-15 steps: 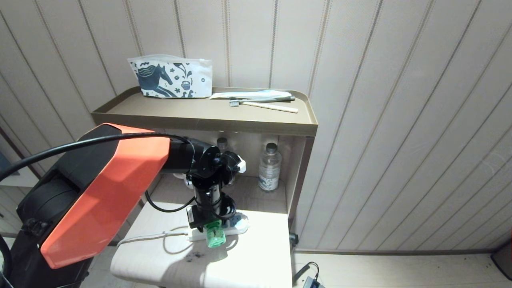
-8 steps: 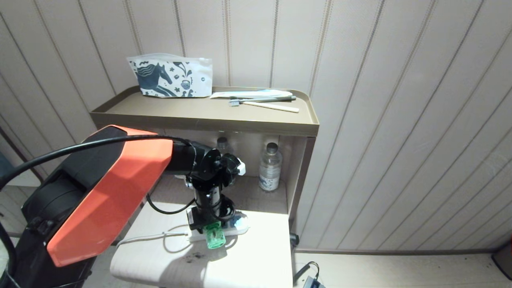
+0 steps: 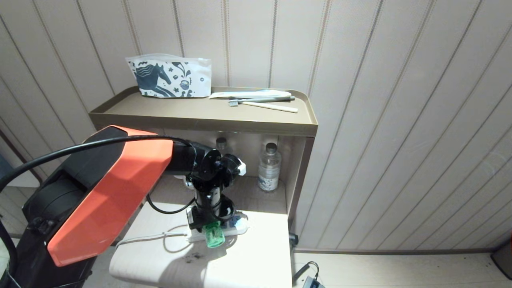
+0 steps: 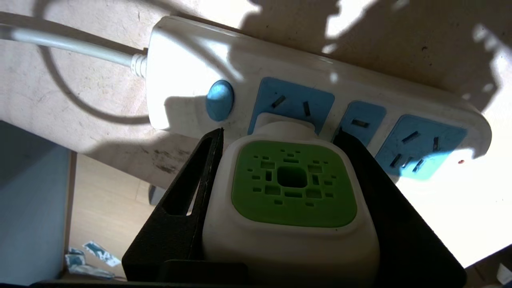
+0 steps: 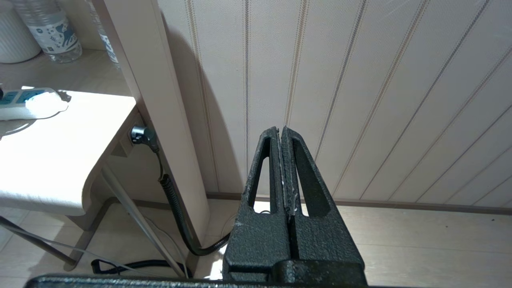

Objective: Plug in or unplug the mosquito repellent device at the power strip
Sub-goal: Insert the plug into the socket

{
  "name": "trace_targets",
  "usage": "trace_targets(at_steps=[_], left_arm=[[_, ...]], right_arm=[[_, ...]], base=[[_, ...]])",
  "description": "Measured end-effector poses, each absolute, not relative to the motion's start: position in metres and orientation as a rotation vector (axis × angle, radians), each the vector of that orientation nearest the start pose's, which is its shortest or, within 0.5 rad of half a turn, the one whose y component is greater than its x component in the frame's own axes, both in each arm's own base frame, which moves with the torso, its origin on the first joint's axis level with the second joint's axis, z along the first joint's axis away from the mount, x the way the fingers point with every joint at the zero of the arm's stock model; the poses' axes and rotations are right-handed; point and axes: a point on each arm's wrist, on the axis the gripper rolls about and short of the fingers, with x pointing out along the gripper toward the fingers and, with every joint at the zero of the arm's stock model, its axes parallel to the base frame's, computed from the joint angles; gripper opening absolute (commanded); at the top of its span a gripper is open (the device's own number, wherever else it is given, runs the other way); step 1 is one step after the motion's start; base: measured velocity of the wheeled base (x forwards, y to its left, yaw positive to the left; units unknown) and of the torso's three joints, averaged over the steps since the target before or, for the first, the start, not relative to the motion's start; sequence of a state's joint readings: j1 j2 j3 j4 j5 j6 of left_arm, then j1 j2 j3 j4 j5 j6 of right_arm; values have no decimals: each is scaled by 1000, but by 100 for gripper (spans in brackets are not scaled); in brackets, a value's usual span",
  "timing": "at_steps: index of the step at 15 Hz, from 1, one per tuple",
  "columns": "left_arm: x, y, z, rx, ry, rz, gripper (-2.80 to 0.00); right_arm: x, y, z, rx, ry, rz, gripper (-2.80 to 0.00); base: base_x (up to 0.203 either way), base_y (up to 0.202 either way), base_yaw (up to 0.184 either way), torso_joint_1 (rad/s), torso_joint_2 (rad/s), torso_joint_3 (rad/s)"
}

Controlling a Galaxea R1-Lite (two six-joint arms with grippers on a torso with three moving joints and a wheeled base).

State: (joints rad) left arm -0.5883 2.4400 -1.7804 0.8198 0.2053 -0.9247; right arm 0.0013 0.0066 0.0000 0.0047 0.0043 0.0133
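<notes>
Beige panelled wall [image 3: 400, 120] is filling the background, with a brown shelf unit [image 3: 200, 116] against it and a pale low table [image 3: 256, 256] sitting in front in bright light. Left gripper [image 4: 280, 138] is pointing down over the table, its two black fingers [image 4: 188, 192] clamping the white sides of the mosquito repellent device [image 4: 294, 184], green vented top facing the wrist camera. Power strip [image 4: 320, 80] is lying flat on the table directly past the fingertips; the device's front end is sitting against the first light-blue socket face, right beside the round blue switch [image 4: 219, 100]. Can't tell if the prongs are seated. Two more blue sockets are showing further along the strip, away from the switch. Whitish cord [image 4: 68, 46] is running off the switch end and curling across the table. Two clear water bottles [image 3: 269, 168] are standing in the shelf recess behind the gripper. Right gripper [image 5: 281, 132] is hanging off to the side near the floor, fingers pressed together, holding nothing.
</notes>
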Motion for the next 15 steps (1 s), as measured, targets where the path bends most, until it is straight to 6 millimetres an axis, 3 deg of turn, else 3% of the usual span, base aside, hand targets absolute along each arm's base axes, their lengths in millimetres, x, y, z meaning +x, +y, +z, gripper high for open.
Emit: trace_targets(at_steps=[10,11,12,15], left_arm=[[353,-231,55,-206,1320,318,-280],[353,-231,56,-206,1319,317,-83],[353,-231,56,-205,1313,319,0],[353,-231,56,-205,1313,320,0]], right_arm=[[-22,0,75,12,11,5,-280],[-22,0,75,12,11,5,-280],[-22,0,75,12,11,5,-280],[-22,0,75,13,11,5,-280]], base=[[0,0,0,0,0,0],[0,0,0,0,0,0],[0,0,0,0,0,0],[0,0,0,0,0,0]])
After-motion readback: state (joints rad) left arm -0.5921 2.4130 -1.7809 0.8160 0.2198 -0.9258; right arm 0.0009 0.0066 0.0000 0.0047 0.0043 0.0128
